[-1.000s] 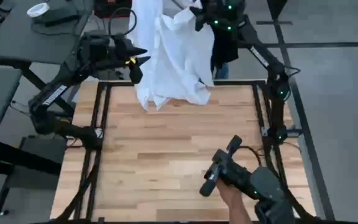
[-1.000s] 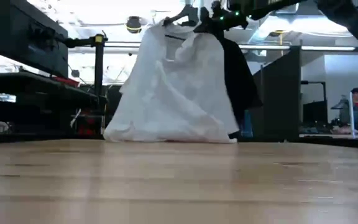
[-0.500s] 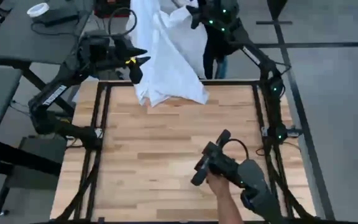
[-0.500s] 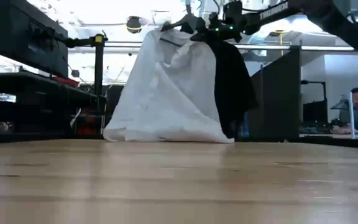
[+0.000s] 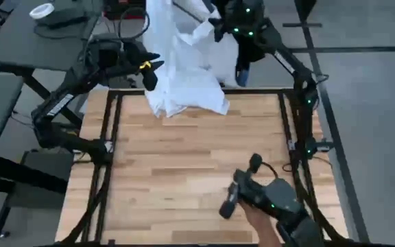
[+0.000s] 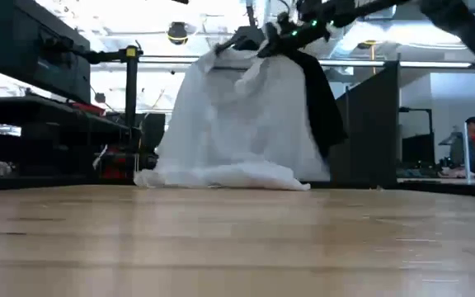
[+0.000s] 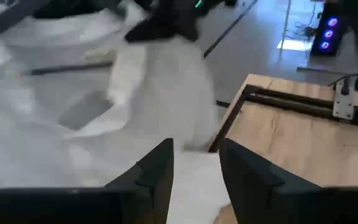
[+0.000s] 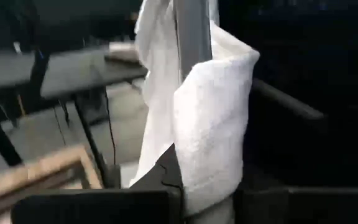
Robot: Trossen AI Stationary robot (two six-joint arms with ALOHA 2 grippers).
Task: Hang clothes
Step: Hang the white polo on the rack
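A white top [image 5: 184,68] hangs at the table's far edge, and its hem [image 6: 221,175] lies bunched on the wood. My right gripper [image 5: 218,29] is high up at the top's upper end, shut on it, beside a dark hanger [image 6: 242,37]. A black top [image 6: 324,99] hangs just behind it. My left gripper [image 5: 151,72] stands at the white top's left side. Its fingers are apart in the left wrist view [image 7: 197,180], with white cloth showing in the gap. My right gripper pinches the white top's upper part [image 8: 213,124] between its two fingers [image 8: 166,177], where the cloth folds over a grey bar [image 8: 194,50]. The fingers come in about level from the table's right. The top hangs slack below them, hem on the table. Whether my left gripper's fingers touch the white top, I cannot tell.
A person's hand [image 5: 256,221] holds a dark device [image 5: 252,195] over the table's near right. Black frame rails [image 5: 108,137] run along the table's edges. Dark desks [image 5: 19,41] stand off the left side. The wood [image 5: 184,171] in the middle is bare.
My right gripper has tipped and rolled at the wrist while shifting a little near the far edge. The white top's upper part has swung with it. Its lower part has gone slacker, and the hem has piled flatter on the table. The person's hand moved left, then back.
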